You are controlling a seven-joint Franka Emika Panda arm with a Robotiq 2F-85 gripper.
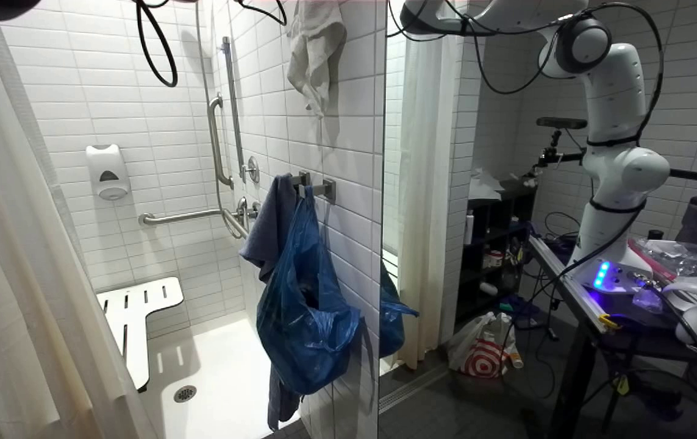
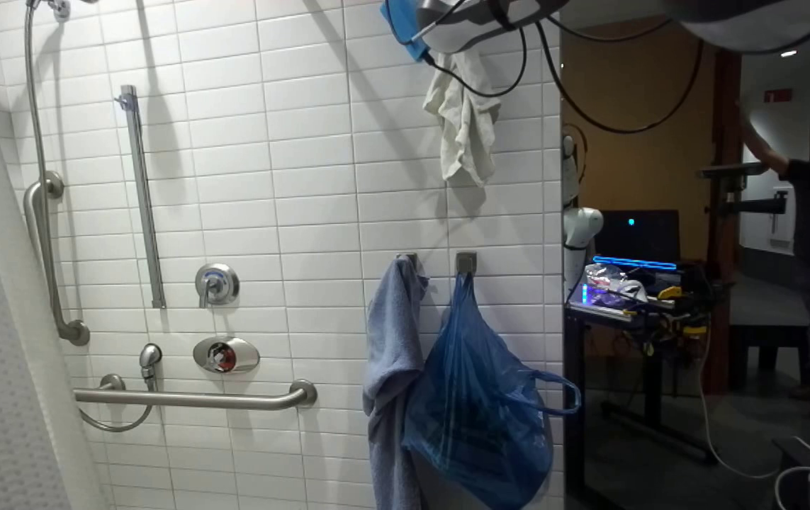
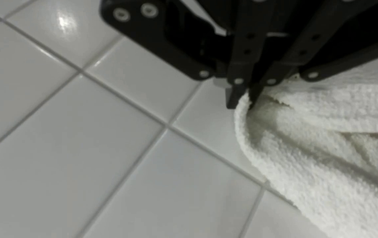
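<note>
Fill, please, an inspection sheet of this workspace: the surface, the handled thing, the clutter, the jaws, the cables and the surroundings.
Surface: white tiled wall, with grey joints.
Handled thing: white towel, bunched, hanging down in front of the wall in both exterior views.
Clutter: blue plastic bag and grey-blue towel, side by side on hooks, lower than the white towel.
Jaws: closed on the white towel's edge.
Cables: black cable loops across the white towel in an exterior view; whether they touch, cannot tell.
Surroundings: shower curtain, shower seat, wall dispenser, grab bar.
</note>
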